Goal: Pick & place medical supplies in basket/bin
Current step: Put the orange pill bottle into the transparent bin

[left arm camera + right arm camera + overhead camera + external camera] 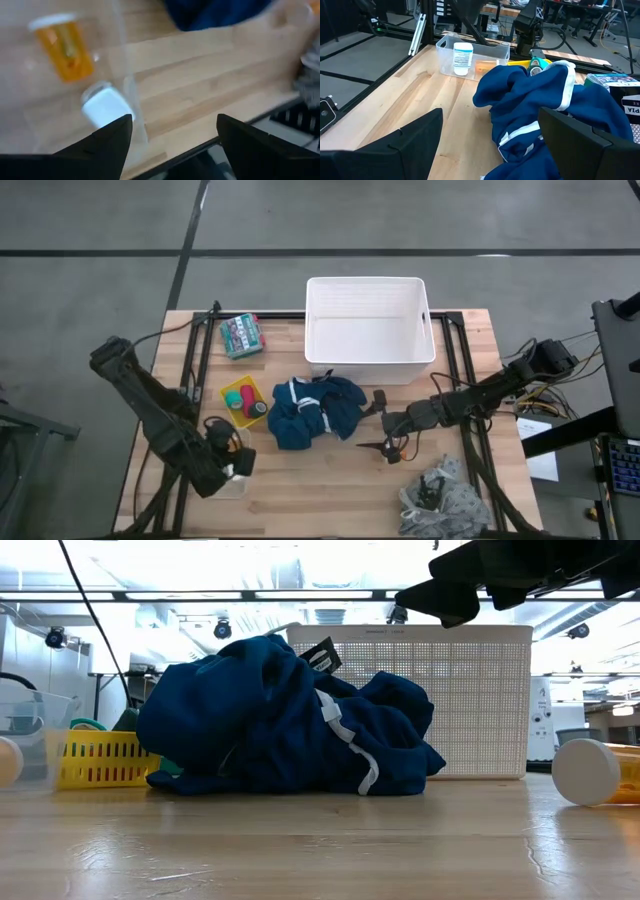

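The dark blue garment lies crumpled in the middle of the table, just near of the white slotted tub. My right gripper is open at the garment's right edge, fingers level and pointing left at it; it touches nothing. My left gripper is open above the clear box at the near left. That box holds an orange pill bottle and a white piece. The yellow tray holds tape rolls. The grey-white cloth lies near right.
The green patterned packet lies far left, beside the tub. In the low view a white-capped orange bottle lies on its side at the right. Bare wood stretches between the garment and the near edge. Black frame rails run along the table's sides.
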